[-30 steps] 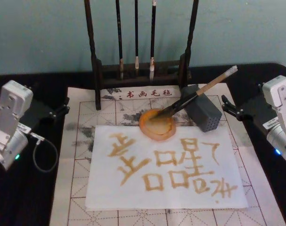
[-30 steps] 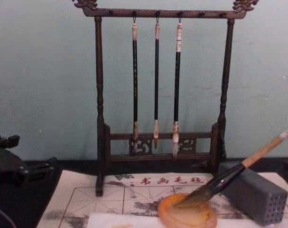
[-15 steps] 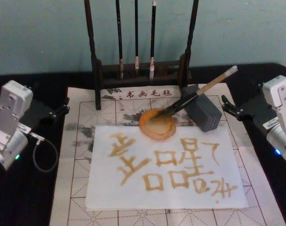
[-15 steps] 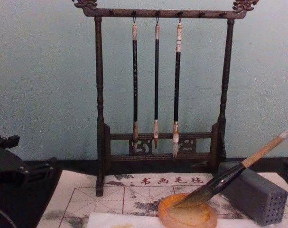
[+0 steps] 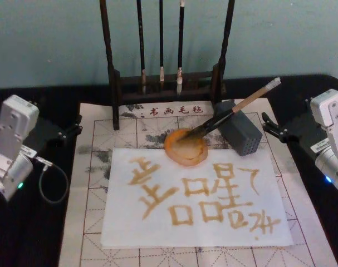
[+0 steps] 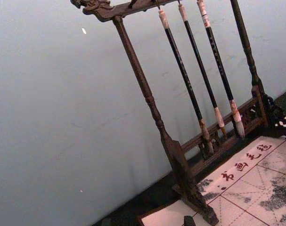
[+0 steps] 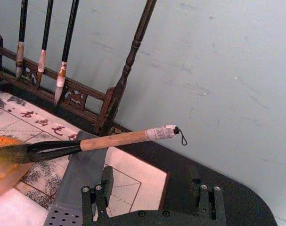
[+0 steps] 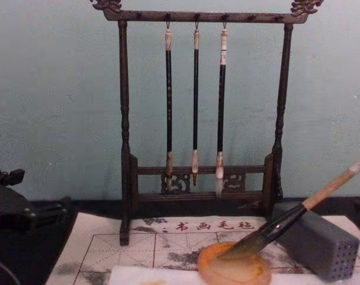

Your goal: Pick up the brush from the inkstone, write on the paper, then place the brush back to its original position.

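Brush (image 5: pixel 230 114): one, bristles in inkstone (image 5: pixel 185 149), handle propped on one grey block (image 5: pixel 242 134) right of inkstone. One paper (image 5: pixel 157 222) sheet touching inkstone's near side. Three slim brushes (image 5: pixel 161 39) behind inkstone. Flanking inkstone: left gripper (image 5: pixel 78 125), right gripper (image 5: pixel 266 125), both spread, empty.

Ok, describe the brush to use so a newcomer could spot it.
In front of the dark wooden rack sits a round orange inkstone. The brush leans with bristles in it, handle propped on the grey block. Unlike the three slim black brushes hanging on the rack, it is thick and tan-handled.
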`<state>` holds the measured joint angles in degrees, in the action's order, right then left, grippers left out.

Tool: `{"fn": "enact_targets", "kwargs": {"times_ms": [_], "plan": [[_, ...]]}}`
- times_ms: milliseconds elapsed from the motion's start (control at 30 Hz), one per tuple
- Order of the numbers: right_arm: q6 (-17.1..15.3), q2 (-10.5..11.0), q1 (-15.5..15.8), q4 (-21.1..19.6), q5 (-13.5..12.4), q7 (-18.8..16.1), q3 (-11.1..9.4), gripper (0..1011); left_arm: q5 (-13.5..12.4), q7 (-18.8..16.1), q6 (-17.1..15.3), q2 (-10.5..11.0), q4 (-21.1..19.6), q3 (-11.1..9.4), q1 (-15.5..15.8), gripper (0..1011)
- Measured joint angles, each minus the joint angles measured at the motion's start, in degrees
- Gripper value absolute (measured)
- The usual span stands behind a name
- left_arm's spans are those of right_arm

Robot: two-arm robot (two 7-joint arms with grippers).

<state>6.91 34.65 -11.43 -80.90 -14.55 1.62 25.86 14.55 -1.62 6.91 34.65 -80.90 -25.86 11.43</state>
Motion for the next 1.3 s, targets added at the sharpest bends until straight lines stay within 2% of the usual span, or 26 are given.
{"fn": "enact_targets", "kwargs": {"times_ms": [200, 333, 367, 400, 567, 767, 800, 833, 900, 933, 1033, 1100, 1200, 1233, 1300], "plan": [[-0.27, -0.67, -0.42, 0.45, -0.07, -0.68, -0.55, 1003, 0.0, 0.0, 0.0, 0.0, 0.0, 0.0, 0.0, 1001], [-1.07, -1.4, -0.1, 0.0, -2.72, -3.0, -2.14, 1003, 0.0, 0.0, 0.0, 0.0, 0.0, 0.0, 0.0, 1001], [-1.39, -1.53, 0.28, -0.43, -4.09, -4.1, -2.74, 1003, 0.0, 0.0, 0.0, 0.0, 0.0, 0.0, 0.0, 1001], [-1.39, -1.53, 0.28, -0.43, -4.09, -4.1, -2.74, 1003, 0.0, 0.0, 0.0, 0.0, 0.0, 0.0, 0.0, 1001], [-3.79, -2.22, 2.48, -2.71, -11.73, -9.38, -5.88, 1003, 0.0, 0.0, 0.0, 0.0, 0.0, 0.0, 0.0, 1001], [-7.28, -3.56, 4.19, -4.26, -19.27, -13.79, -8.75, 1003, 0.0, 0.0, 0.0, 0.0, 0.0, 0.0, 0.0, 1001], [-8.48, -4.18, 4.6, -4.59, -21.58, -14.84, -9.64, 1002, 0.0, 0.0, 0.0, 0.0, 0.0, 0.0, 0.0, 1001], [-8.48, -4.18, 4.6, -4.59, -21.58, -14.84, -9.64, 1002, 0.0, 0.0, 0.0, 0.0, 0.0, 0.0, 0.0, 1001], [-10.87, -5.66, 5.17, -4.9, -25.78, -16.21, -11.37, 1002, 0.0, 0.0, 0.0, 0.0, 0.0, 0.0, 0.0, 1001], [-10.87, -5.66, 5.17, -4.9, -25.78, -16.21, -11.37, 1003, 0.0, 0.0, 0.0, 0.0, 0.0, 0.0, 0.0, 1001], [-14.35, -7.8, 5.57, -4.99, -30.93, -16.78, -13.47, 1002, 0.0, 0.0, 0.0, 0.0, 0.0, 0.0, 0.0, 1001], [-15.71, -8.49, 5.61, -5.0, -32.91, -16.74, -14.08, 1003, 0.0, 0.0, 0.0, 0.0, 0.0, 0.0, 0.0, 1001], [-18.73, -9.82, 5.5, -4.83, -37.36, -15.85, -14.98, 1003, 0.0, 0.0, 0.0, 0.0, 0.0, 0.0, 0.0, 1001], [-18.73, -9.82, 5.5, -4.83, -37.36, -15.85, -14.98, 1002, 0.0, 0.0, 0.0, 0.0, 0.0, 0.0, 0.0, 1001], [-20.55, -10.62, 5.23, -4.47, -40.12, -14.89, -15.39, 1003, 0.0, 0.0, 0.0, 0.0, 0.0, 0.0, 0.0, 1001]]}}
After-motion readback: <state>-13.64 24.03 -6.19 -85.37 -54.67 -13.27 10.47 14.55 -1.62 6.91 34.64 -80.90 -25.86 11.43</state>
